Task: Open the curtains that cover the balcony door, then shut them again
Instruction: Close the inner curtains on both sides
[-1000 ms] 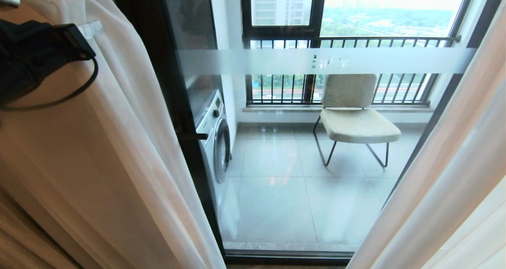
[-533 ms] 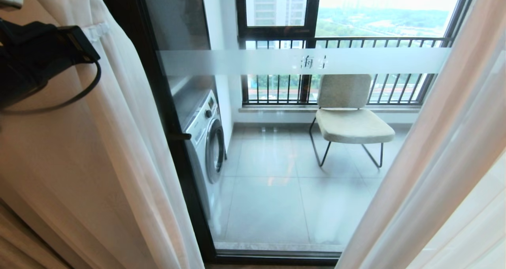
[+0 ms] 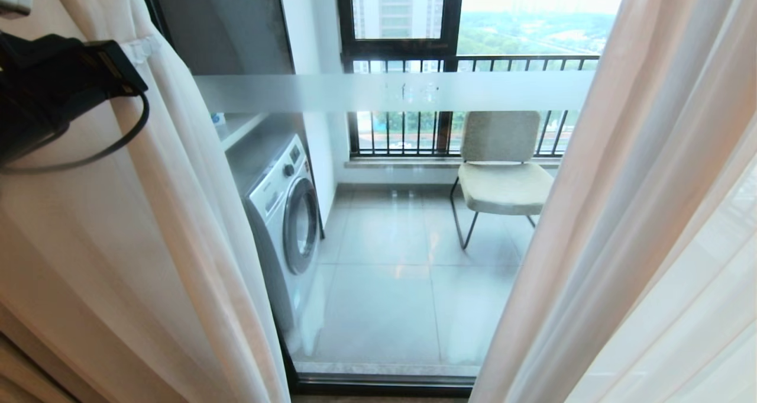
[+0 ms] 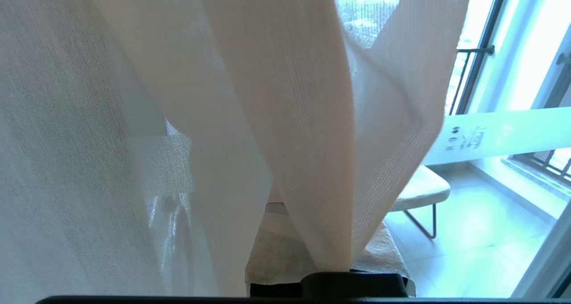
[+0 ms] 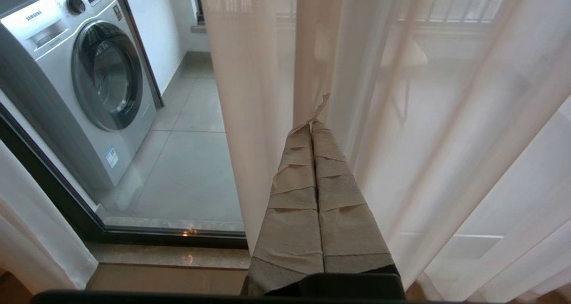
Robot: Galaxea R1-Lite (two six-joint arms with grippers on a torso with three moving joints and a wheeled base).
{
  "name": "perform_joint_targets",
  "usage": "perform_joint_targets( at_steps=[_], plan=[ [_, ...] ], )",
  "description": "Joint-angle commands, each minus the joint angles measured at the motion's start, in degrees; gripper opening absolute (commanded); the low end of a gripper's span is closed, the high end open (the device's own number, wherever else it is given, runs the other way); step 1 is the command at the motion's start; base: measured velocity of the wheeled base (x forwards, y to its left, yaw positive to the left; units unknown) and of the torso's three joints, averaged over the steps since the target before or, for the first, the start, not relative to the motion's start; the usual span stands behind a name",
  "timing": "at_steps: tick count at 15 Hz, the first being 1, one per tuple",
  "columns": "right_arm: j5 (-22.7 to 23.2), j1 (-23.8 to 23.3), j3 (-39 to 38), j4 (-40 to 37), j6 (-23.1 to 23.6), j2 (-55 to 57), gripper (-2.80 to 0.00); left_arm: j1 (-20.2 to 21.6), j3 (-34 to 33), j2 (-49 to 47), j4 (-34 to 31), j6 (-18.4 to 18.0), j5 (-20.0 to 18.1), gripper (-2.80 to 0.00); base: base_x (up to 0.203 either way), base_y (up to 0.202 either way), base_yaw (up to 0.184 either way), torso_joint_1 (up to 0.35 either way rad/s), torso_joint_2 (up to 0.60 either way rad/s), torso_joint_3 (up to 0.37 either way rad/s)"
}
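**Left pincer gripping the sheer curtain, glass door showing between the panels**

Nearest to us, our left pincer [image 4: 332, 268] is sitting clamped tight on a gathered fold of the left sheer curtain [image 4: 285, 116], the cloth fanning out from between its wrapped fingers [image 4: 285, 255]. In the head view the left arm's black body is pressing against that same panel at the upper left, with a cable looping below it. Our right pincer [image 5: 313, 125] is hanging low with its taped fingers [image 5: 296, 206] pressed together, its tip either holding the right sheer curtain [image 3: 650, 213] or lying at or just short of it; we cannot tell which. Between the two panels the balcony door [image 3: 384, 302] is showing, its frosted band [image 3: 390, 92] running across the glass, the small characters on it blurred. Beyond the glass, a washing machine [image 3: 284, 213] is standing on the left of the tiled balcony floor [image 3: 390, 308], a padded chair [image 3: 502, 172] is sitting farther back, and behind it a black railing [image 3: 414, 134] is crossing the outer window.
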State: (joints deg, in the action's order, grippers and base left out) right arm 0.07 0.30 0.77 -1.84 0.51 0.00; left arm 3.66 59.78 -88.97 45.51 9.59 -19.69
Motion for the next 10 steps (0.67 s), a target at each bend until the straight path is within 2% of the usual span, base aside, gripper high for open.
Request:
perform_joint_targets(
  at_steps=[1,10],
  plan=[
    [0.0,0.0,0.0,0.0,0.0,0.0,-2.80,-0.2,0.0,0.0,0.3,0.1,-0.1,-2.80,0.000,-0.191,0.002,0.002,0.00,0.006],
    [0.0,0.0,0.0,0.0,0.0,0.0,-2.80,-1.1,-1.6,1.6,0.0,0.1,-0.1,-2.80,0.000,-0.190,0.004,0.002,0.00,0.004]
  ],
)
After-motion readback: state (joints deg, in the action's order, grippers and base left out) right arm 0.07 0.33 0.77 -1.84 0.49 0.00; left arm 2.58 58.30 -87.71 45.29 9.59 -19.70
